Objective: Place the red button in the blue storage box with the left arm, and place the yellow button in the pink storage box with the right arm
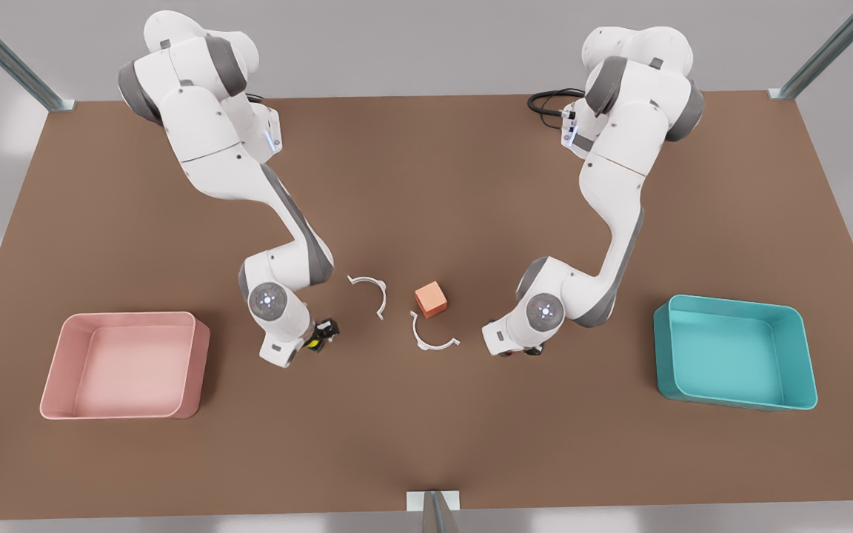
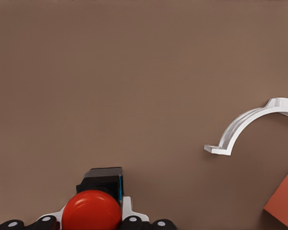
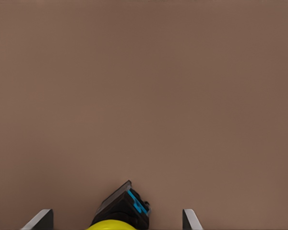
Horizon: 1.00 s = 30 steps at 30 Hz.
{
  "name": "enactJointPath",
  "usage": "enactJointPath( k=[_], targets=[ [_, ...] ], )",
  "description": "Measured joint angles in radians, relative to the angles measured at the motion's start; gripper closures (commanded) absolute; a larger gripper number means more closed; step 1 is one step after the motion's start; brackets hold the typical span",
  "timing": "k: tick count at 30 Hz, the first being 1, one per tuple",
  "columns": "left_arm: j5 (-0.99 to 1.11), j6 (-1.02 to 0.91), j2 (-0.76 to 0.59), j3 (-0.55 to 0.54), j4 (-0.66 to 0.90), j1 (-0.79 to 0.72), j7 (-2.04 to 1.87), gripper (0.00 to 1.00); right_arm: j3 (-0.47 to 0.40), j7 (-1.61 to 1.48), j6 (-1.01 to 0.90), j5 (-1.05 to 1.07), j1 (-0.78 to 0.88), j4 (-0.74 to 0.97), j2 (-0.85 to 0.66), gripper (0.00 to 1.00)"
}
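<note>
Left pincer (image 2: 92, 219) clamps red button (image 2: 91, 207); right pincer (image 3: 116, 221) gapes round yellow button (image 3: 113, 226), outside boxes (image 1: 54, 357)

A simulated robot test bench, rendered rather than photographed.

A flat brown table (image 1: 426, 459) fills the scene against plain pale grey walls, with bare metal frame posts (image 1: 8, 55) rising at its corners and one at the near edge. Two white robot arms (image 1: 226, 170) are mounted at the far side. On the table sit a pink storage box (image 1: 52, 385) at the front view's left, a blue storage box (image 1: 804, 370) at its right, and small props in the middle: an orange cube (image 1: 431, 298) and two white curved brackets (image 1: 369, 285).
</note>
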Motion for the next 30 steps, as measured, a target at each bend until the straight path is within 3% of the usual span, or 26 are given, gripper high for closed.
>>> enactJointPath(
  k=[3,6,7,8,11,16,17,18,23,30],
  targets=[
    [0.002,-0.004,-0.038,0.001,0.001,0.01,-0.002,0.5,0.015,0.005,0.052,0.0,-0.008,-0.038,-0.008,0.0],
    [0.002,-0.112,-0.246,0.002,-0.071,0.093,0.013,0.5,0.024,0.009,0.086,0.001,-0.019,-0.095,-0.037,0.0],
    [0.002,-0.147,-0.326,0.002,-0.142,0.143,0.028,0.5,0.025,0.01,0.095,0.001,-0.021,-0.105,-0.042,0.02],
    [0.002,-0.176,-0.403,0.002,-0.223,0.214,0.051,0.5,0.026,0.011,0.104,0.001,-0.022,-0.111,-0.044,0.18],
    [0.003,-0.238,-0.543,0.006,-0.398,0.432,0.153,0.5,0.026,0.013,0.133,0.002,-0.022,-0.116,-0.038,0.22],
    [0.034,-0.223,-0.498,0.01,-0.457,0.636,0.352,0.49,0.026,0.017,0.186,0.0,-0.024,-0.116,-0.013,0.23],
    [0.043,-0.204,-0.479,0.012,-0.457,0.668,0.392,0.37,0.026,0.017,0.193,0.0,-0.024,-0.116,-0.011,0.34],
    [0.051,-0.187,-0.458,0.014,-0.453,0.691,0.431,0.0,0.026,0.017,0.2,0.0,-0.024,-0.117,-0.01,0.42],
    [0.064,-0.142,-0.438,0.023,-0.428,0.698,0.587,0.0,0.026,0.012,0.22,0.005,-0.025,-0.117,-0.011,0.51],
    [0.033,-0.386,-0.465,-0.003,0.081,0.449,0.457,0.0,0.026,-0.016,0.215,0.007,-0.103,-0.102,-0.088,0.51]
  ],
)
